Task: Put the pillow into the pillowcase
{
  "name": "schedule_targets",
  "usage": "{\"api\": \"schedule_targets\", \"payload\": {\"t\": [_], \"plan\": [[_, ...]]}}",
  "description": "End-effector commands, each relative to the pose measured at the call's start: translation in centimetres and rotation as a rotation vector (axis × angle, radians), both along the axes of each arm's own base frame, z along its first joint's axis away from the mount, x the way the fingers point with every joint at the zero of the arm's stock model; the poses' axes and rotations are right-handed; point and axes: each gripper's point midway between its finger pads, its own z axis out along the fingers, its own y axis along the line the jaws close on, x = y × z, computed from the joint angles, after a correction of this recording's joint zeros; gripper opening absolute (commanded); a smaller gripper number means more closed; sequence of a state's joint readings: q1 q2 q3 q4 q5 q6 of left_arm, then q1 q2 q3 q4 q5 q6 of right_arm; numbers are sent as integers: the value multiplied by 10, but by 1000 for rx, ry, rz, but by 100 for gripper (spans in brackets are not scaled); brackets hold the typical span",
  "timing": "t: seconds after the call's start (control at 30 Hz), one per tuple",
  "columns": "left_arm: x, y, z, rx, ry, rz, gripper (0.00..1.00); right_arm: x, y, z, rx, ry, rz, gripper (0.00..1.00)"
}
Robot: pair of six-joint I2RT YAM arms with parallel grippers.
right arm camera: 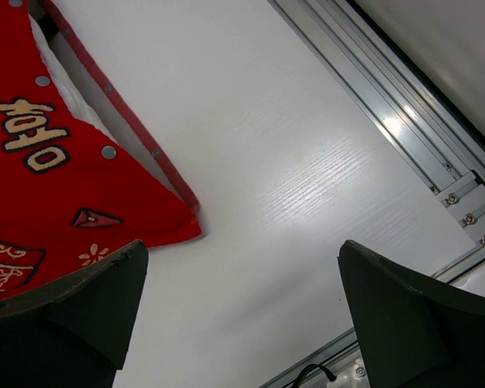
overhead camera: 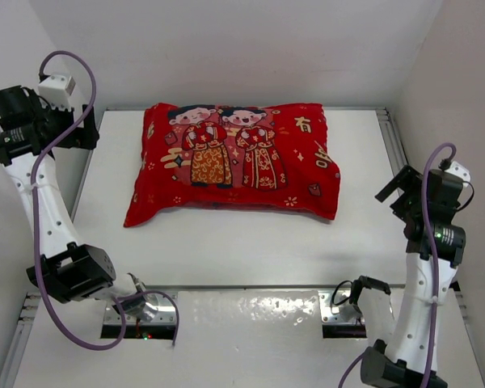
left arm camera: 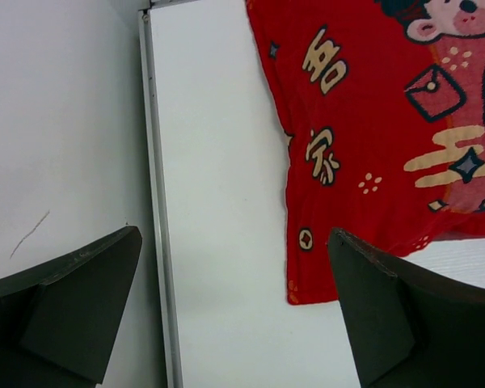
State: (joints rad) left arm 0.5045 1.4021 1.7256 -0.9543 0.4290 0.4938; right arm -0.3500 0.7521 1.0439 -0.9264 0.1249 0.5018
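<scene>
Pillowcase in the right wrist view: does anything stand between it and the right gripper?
Nothing visible does. Only white table surface lies between the open right gripper and the pillowcase at its open edge, where the pillow shows inside.

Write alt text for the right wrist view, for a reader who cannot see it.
A corner of the red printed pillowcase lies on the white table, its snap-lined opening showing the white pillow inside. The right claw, dark and wide open, frames the bottom edge and holds nothing; a metal rail runs along the right.
</scene>
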Motion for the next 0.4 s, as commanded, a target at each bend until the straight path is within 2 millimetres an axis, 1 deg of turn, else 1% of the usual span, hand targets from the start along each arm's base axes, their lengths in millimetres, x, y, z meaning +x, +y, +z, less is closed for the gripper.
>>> {"api": "schedule_targets", "payload": {"t": [0.0,0.2,0.37], "plan": [[-2,-11,31,15,-81,-23,100,-1,-6,7,-13,-22,-43,99],[-4,-12,29,24,-72,-25,100,0,-8,17,-3,-77,-83,99],[-5,-11,28,28,-67,-22,100,-3,-8,24,-25,-105,-86,99]]}}
